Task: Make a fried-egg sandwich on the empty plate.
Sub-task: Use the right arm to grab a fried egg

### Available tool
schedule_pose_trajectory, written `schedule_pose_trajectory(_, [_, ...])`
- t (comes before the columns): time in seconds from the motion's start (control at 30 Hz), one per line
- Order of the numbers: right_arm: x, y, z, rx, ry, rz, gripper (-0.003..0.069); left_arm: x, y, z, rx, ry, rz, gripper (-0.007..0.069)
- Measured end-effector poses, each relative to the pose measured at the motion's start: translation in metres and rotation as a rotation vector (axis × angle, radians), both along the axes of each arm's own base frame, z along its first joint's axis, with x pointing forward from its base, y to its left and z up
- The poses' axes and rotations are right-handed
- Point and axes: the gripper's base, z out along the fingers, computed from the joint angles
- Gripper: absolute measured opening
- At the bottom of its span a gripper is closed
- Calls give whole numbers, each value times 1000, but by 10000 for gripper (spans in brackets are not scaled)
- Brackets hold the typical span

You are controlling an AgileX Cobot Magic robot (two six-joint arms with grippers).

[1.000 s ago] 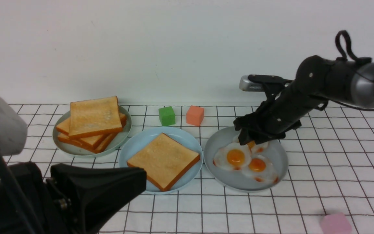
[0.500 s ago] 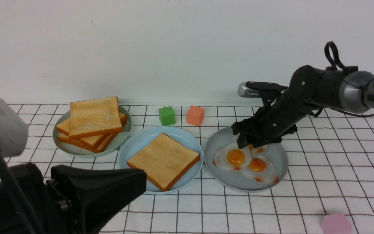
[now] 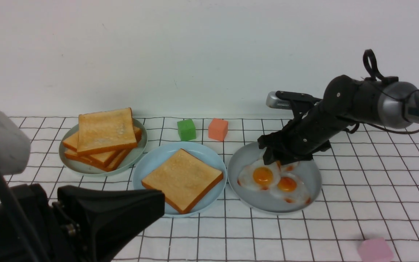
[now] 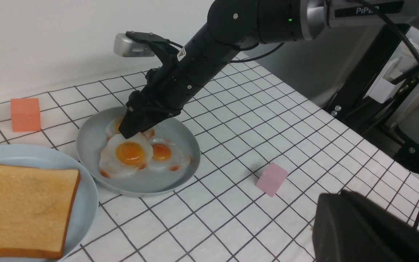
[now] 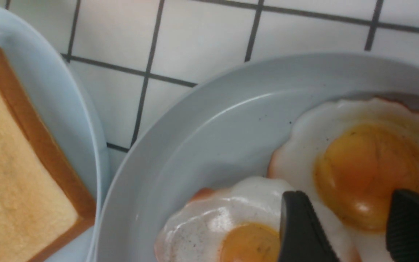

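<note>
Three plates stand in a row on the white gridded counter (image 3: 376, 189). The middle one is the blue plate (image 3: 151, 162), with one toast slice (image 3: 182, 180) lying flat on it. Its rim sits just beside that of the grey plate (image 3: 311, 174) on my right. On my left, a pale plate (image 3: 134, 157) carries a pile of toast (image 3: 104, 136).

Overlapping fried eggs (image 3: 267, 178) fill the grey plate's left and middle. My right gripper (image 3: 272, 159) hangs tilted down over that plate's far side, its tips right at the eggs, with the blue plate and its toast off to its left.

Bare counter lies to the right of the grey plate and in front of all three plates. A green cube (image 3: 187, 130) and an orange cube (image 3: 218, 129) sit behind the blue plate, and a pink cube (image 3: 375, 250) lies near the front right.

The right gripper's fingers stand apart with a yolk between them, clamped on nothing. I cannot tell whether the tips touch the egg white. My left gripper (image 3: 147, 205) is held high at the near left, jaws together.
</note>
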Motion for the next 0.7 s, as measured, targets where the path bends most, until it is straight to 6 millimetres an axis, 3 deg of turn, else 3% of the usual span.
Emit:
schedule_pose_trajectory(0.47, [-3, 1, 3, 5, 38, 20, 353, 0, 0, 0, 0, 1, 0, -13])
schedule_pose_trajectory(0.7, [-9, 1, 18, 12, 57, 45, 353, 0, 0, 0, -1, 1, 0, -13])
